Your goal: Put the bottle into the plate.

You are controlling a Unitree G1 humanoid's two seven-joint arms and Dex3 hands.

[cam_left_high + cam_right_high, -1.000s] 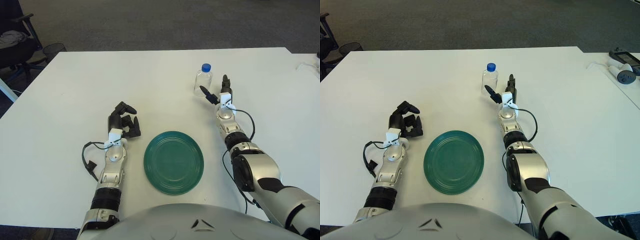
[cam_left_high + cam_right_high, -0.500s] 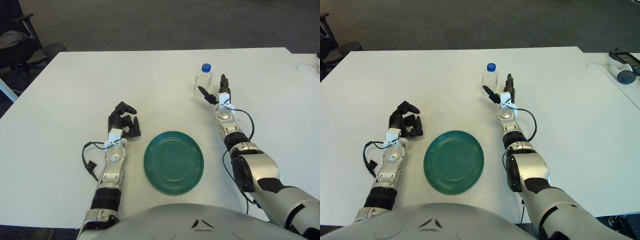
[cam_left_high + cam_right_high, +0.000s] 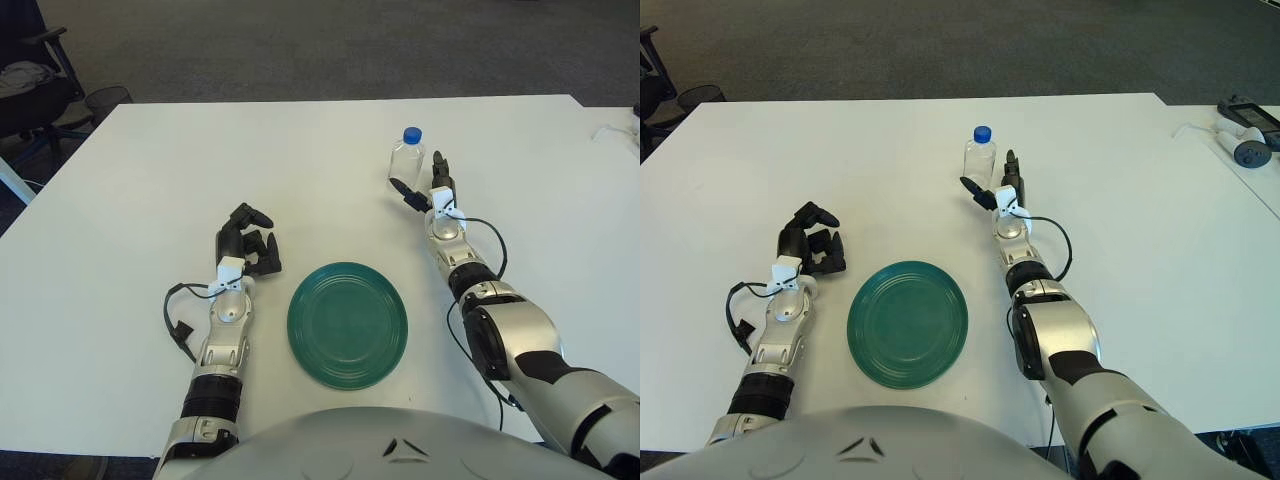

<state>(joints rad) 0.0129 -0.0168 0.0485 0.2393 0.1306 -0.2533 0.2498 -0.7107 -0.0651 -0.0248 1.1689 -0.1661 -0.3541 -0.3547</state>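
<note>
Lying nearest on the white bench, the green plate is bare and waits for its load, with the left hand parked just beside it, fingers curled on nothing. Farther out, the right hand reaches forward with arm outstretched, its fingers spread apart around the base of the upright bottle, apparently lining up a grasp not yet closed.

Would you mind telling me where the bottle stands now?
The clear blue-capped bottle stands upright at the table's far right, beyond the green plate, between the open right hand's fingers.
</note>
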